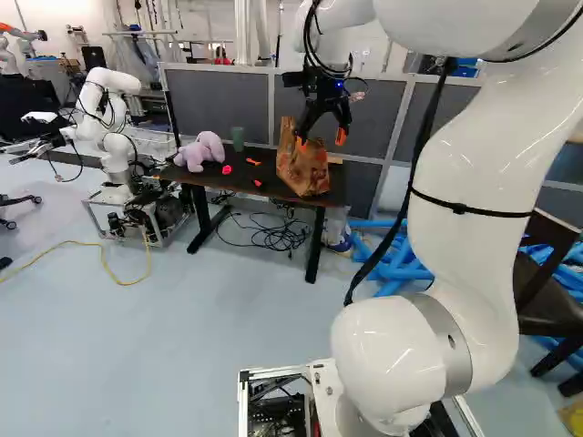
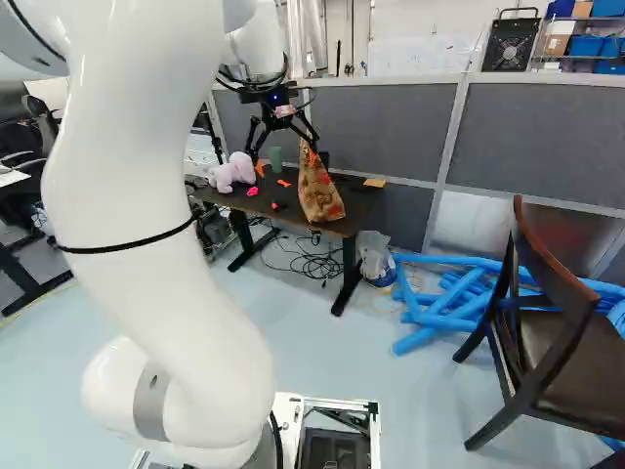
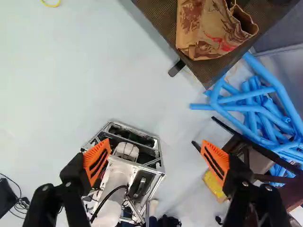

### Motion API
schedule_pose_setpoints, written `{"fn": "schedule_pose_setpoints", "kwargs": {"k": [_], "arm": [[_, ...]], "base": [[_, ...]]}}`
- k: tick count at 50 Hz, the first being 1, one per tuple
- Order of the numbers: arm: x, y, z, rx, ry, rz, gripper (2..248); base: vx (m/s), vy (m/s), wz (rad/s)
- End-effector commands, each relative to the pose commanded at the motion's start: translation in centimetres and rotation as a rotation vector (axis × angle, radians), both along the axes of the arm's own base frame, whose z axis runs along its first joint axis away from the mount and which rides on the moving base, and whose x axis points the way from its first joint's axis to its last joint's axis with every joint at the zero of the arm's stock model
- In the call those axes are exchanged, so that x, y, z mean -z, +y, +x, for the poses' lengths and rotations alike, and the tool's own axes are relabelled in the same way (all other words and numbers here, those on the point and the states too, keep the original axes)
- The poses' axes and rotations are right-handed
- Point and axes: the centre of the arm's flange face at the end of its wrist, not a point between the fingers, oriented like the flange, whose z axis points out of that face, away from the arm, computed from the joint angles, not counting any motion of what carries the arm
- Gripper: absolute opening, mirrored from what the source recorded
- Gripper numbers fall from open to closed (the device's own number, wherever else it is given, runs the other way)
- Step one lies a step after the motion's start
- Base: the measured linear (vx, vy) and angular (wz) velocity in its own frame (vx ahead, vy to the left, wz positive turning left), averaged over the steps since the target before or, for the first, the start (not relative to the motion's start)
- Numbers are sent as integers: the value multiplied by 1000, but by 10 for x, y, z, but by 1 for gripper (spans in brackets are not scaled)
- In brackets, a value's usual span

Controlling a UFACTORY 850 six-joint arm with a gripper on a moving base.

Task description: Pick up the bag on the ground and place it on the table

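At the right end of the dark table (image 3: 210, 73), the paper bag (image 1: 305, 170) rests with the tabletop bearing it, likely clear of the plush toy (image 1: 200, 151) at left. The gripper (image 3: 155, 146) is wide open, its 2 fingers holding nothing, presumably to avoid dragging it.

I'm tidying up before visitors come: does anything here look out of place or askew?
Black cables lie tangled on the floor under the table, and blue tubes lie jumbled beside it. The paper bag on the table looks crumpled.
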Motion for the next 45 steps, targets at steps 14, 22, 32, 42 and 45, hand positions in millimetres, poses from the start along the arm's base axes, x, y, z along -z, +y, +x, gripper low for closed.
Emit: {"fn": "schedule_pose_setpoints", "kwargs": {"k": [14,22,32,42,45], "arm": [[16,0,-4,16,-55,5,247],[27,0,-8,26,-92,9,247],[42,0,-14,42,-145,16,247],[59,0,-21,59,-204,24,247],[64,0,-23,64,-222,27,247]], "base": [[0,0,0],[0,0,0],[0,0,0],[0,0,0],[0,0,0]]}}
